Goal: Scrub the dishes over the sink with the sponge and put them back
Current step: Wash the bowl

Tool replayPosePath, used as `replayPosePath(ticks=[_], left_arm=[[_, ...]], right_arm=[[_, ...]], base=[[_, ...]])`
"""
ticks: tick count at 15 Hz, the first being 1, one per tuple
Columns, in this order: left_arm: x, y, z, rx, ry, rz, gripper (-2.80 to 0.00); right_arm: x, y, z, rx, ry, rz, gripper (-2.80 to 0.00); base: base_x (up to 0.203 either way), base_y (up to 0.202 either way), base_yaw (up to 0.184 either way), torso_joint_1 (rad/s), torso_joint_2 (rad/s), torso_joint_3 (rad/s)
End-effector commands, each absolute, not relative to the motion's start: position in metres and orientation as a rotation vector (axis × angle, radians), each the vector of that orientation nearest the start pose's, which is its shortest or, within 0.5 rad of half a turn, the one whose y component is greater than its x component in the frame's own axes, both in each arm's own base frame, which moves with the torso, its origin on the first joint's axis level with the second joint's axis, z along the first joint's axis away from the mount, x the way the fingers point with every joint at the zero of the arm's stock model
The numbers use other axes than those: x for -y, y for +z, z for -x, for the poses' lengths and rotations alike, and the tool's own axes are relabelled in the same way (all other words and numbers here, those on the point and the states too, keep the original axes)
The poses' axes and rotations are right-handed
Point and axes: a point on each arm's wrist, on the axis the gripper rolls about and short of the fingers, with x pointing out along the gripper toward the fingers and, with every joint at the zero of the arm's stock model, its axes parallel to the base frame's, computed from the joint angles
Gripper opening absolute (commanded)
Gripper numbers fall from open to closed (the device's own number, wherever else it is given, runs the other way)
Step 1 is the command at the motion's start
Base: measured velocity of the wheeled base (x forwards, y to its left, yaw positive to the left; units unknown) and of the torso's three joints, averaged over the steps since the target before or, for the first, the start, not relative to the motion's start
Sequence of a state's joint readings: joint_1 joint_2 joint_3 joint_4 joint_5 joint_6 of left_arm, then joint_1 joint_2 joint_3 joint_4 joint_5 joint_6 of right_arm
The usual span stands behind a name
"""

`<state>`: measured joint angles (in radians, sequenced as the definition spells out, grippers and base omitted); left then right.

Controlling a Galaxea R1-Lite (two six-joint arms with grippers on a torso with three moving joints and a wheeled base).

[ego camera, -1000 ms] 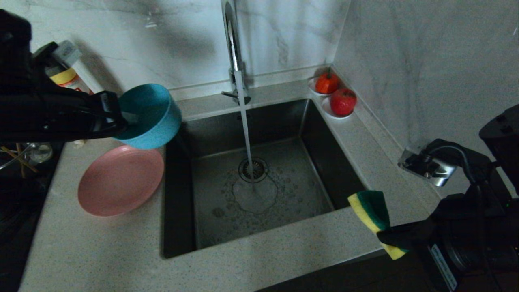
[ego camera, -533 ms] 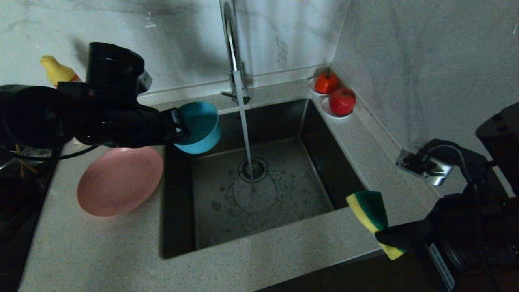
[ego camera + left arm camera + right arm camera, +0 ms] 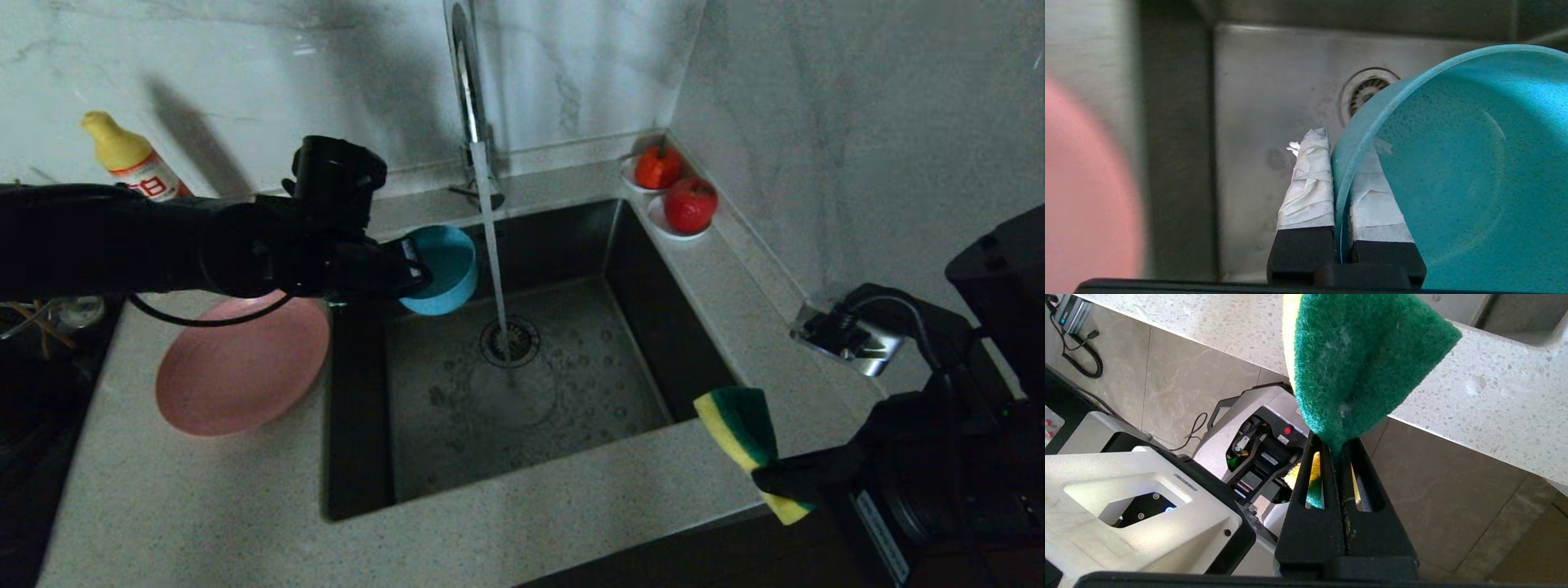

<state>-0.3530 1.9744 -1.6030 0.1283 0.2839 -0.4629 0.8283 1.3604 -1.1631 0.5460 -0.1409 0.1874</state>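
The left pincer (image 3: 406, 269), clamped on the rim of the small round teal-blue bowl (image 3: 441, 269), has carried it off the speckled surface (image 3: 204, 490) to over the deep stainless-steel sink (image 3: 522, 384), just beside the running water. The right pincer (image 3: 771, 482), at the sink's front right corner, pinches the yellow-and-green sponge (image 3: 739, 425), so scrubbing looks ready to begin.

You see the pink plate (image 3: 241, 374) partly covered by the left arm; in the left wrist view it is only a blur cut by the edge. The teal bowl (image 3: 1457, 171) there runs past the frame.
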Motion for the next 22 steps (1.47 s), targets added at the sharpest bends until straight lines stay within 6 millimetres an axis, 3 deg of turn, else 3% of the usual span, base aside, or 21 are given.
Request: replayPosePath(ticks=[1,11,22], left_arm=[[0.142,0.219,-0.391,-0.504,0.049,0.304,-2.8],[0.163,0.194,-0.42,-0.519,0.048,0.34,-2.8],[0.17,0.19,-0.421,-0.526,0.04,0.348,-2.8]], right_arm=[[-0.146,0.262,-0.138,-0.735,0.585,0.184,-2.8],[-0.144,0.264,-0.136,-0.731,0.602,0.172,-2.8],[-0.143,0.263,-0.139,-0.736,0.591,0.168,-2.8]], base=[[0.0,0.0,0.0,0.0,0.0,0.0],[0.0,0.0,0.0,0.0,0.0,0.0],[0.0,0.0,0.0,0.0,0.0,0.0]])
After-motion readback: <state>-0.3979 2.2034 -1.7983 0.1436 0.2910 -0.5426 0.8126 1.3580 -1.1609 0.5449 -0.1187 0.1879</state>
